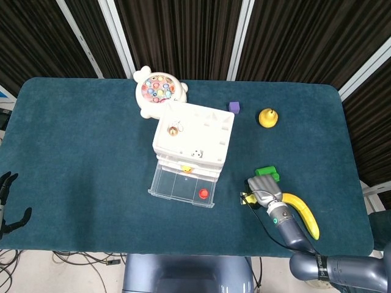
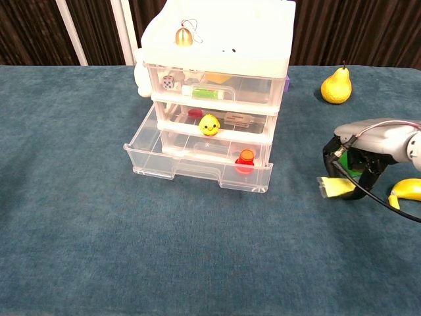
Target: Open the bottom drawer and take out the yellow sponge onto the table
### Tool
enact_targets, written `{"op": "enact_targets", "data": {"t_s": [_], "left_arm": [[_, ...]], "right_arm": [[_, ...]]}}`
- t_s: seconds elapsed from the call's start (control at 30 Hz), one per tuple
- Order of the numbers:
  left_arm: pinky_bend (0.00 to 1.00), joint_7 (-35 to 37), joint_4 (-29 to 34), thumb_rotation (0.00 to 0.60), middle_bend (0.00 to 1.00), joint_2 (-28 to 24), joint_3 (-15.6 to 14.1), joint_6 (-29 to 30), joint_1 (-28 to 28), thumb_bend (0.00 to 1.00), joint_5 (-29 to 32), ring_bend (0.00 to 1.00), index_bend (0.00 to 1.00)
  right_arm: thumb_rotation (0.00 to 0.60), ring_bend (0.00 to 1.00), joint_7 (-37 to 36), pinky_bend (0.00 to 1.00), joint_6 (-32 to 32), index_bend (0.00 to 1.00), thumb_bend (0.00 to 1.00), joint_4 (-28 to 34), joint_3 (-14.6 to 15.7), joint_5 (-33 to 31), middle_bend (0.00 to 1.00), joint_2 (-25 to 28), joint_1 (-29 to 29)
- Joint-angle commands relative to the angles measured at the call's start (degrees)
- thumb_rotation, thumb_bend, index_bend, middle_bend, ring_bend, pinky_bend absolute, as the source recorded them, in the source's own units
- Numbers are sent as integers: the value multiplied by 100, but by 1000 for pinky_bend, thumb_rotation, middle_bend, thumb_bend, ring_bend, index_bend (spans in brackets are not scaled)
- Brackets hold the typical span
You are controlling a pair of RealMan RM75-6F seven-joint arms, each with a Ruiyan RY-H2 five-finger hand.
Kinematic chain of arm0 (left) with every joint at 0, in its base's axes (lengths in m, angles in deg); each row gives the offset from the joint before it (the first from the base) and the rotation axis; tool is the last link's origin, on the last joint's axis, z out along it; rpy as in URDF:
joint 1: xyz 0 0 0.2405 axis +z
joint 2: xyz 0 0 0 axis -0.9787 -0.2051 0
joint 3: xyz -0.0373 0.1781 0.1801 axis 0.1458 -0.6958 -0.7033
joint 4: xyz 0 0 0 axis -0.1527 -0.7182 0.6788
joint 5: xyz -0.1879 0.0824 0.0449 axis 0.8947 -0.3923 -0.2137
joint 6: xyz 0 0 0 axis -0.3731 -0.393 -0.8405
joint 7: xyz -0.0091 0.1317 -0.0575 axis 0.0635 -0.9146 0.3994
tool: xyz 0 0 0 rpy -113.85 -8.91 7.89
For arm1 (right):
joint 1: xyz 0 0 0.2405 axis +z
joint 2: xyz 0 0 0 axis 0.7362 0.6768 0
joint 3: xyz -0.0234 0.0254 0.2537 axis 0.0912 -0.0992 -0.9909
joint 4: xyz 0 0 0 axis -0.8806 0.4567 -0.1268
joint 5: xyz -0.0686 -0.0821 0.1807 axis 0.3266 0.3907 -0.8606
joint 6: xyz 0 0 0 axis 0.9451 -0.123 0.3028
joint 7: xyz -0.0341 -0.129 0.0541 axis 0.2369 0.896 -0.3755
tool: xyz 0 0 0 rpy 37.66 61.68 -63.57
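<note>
Table cover (image 1: 79, 152): dark teal cloth, matt, short fuzzy nap like felt or carpet. Drawer unit (image 1: 194, 135): white opaque plastic top and frame, slightly glossy; drawers are clear, smooth plastic, the open bottom drawer (image 2: 197, 164) glinting along its edges. Small bell (image 2: 183, 35) on top: brass-look shiny metal. Right hand (image 2: 358, 148): grey shell, smooth, satin sheen, black cable looping off it. Yellow sponge (image 2: 335, 187) in its fingers: dull, soft-looking, no shine. Green block (image 1: 267, 173): plain matt plastic look. Banana (image 1: 303, 214) and pear (image 2: 336, 85): glossy moulded plastic. Fishing toy (image 1: 160, 90): white glossy plastic, coloured bits inside. Backdrop: dark ribbed curtain, white smooth posts.
</note>
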Motion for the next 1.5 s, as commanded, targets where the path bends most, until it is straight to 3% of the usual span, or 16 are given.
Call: {"op": "enact_targets", "data": {"t_s": [0.03,0.27,0.43,0.57,0.63,0.77,0.87,0.97,1.03,1.13,1.3,1.5], "left_arm": [[16,15,-10,600,0,-3,2,-2,-1,360,-2,0,34],[16,29,-25,600,0,-14,12,-3,-4,360,9,0,34],[15,4,-28,600,0,6,11,33,2,360,-16,0,34],[15,-21,-18,600,0,19,2,52,8,360,-39,0,34],[14,-39,-13,600,0,28,0,65,9,361,-50,0,34],[13,-73,-1,600,0,41,2,72,7,360,-48,0,34],[3,-106,10,600,0,49,-2,78,4,360,-56,0,34],[0,-140,16,600,0,64,-5,108,9,360,-79,0,34],[0,-159,15,600,0,76,-5,130,15,360,-89,0,34],[0,-182,15,600,0,93,-2,163,23,361,-99,0,34],[0,-175,22,600,0,92,-11,193,29,360,-156,0,34],[0,-73,49,600,0,65,-31,287,59,361,-322,0,34]], "right_arm": [[600,1000,145,1000,-73,376,217,21,-19,-192,1000,-7,67],[600,1000,410,1000,-24,244,187,459,-6,-614,1000,308,140],[600,1000,308,1000,169,204,187,1066,-34,-601,996,868,42],[600,974,-11,992,297,196,186,1629,-59,-562,866,1543,-156],[600,916,-180,921,469,191,187,1914,-30,-381,772,1917,-327],[600,767,-629,587,931,183,184,2177,40,207,582,2369,-779],[600,556,-1070,406,1357,176,175,2007,142,818,384,2400,-1211],[600,368,-1494,330,1731,138,145,1540,363,1585,233,2331,-1661],[600,309,-1594,304,1967,116,125,1267,500,1900,176,2256,-1896],[600,258,-1782,271,2533,89,108,797,703,2464,124,2027,-2388],[600,228,-1933,238,3341,54,88,316,763,3065,91,1673,-2971],[600,215,-1851,232,3548,33,87,63,809,3435,66,1514,-3283]]}}
